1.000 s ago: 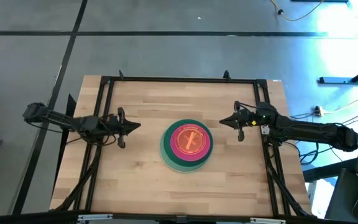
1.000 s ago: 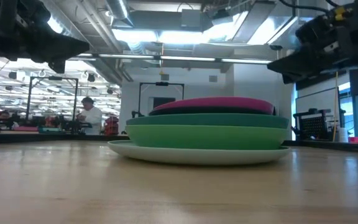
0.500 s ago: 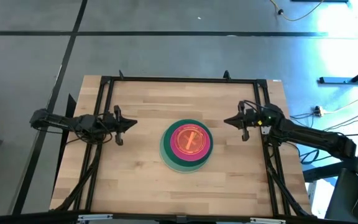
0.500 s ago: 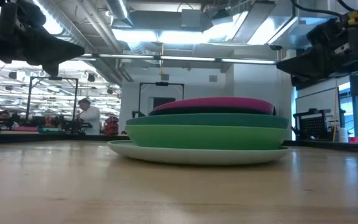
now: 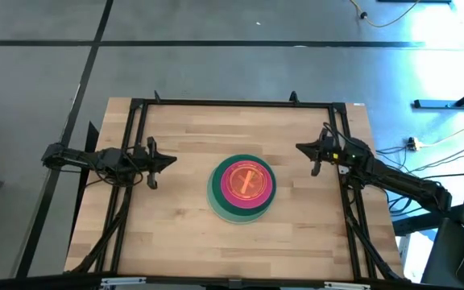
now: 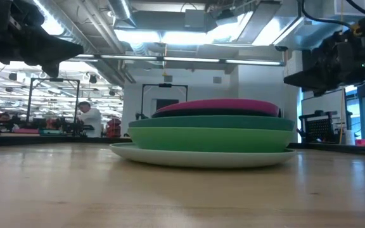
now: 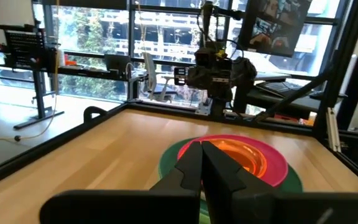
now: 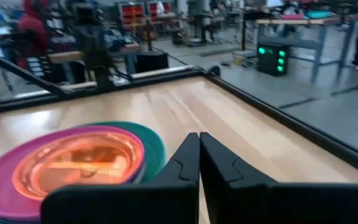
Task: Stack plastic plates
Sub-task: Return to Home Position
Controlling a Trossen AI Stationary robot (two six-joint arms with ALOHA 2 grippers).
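The plastic plates stand in one stack (image 5: 242, 188) at the table's middle. The pale mint plate (image 6: 201, 156) rests on the wood, with green (image 6: 211, 139), teal (image 6: 211, 122), a dark one and magenta (image 6: 220, 106) above it; a small orange plate (image 5: 242, 180) lies on top, also seen in the right wrist view (image 8: 79, 163). The other plates are hidden. My left gripper (image 5: 172, 160) hangs shut and empty left of the stack; its wrist view shows it too (image 7: 201, 146). My right gripper (image 5: 300, 147) hangs shut and empty right of the stack, also in its wrist view (image 8: 199, 137).
A black metal frame (image 5: 240, 103) runs along the table's far edge and both sides. Bare wood lies all round the stack. In the low view a person (image 6: 92, 118) stands far off in the room behind.
My right gripper has drawn back from the stack toward the table's right edge and a little toward the far edge. My left gripper has drawn back a little toward the left edge. The stack has stayed still.
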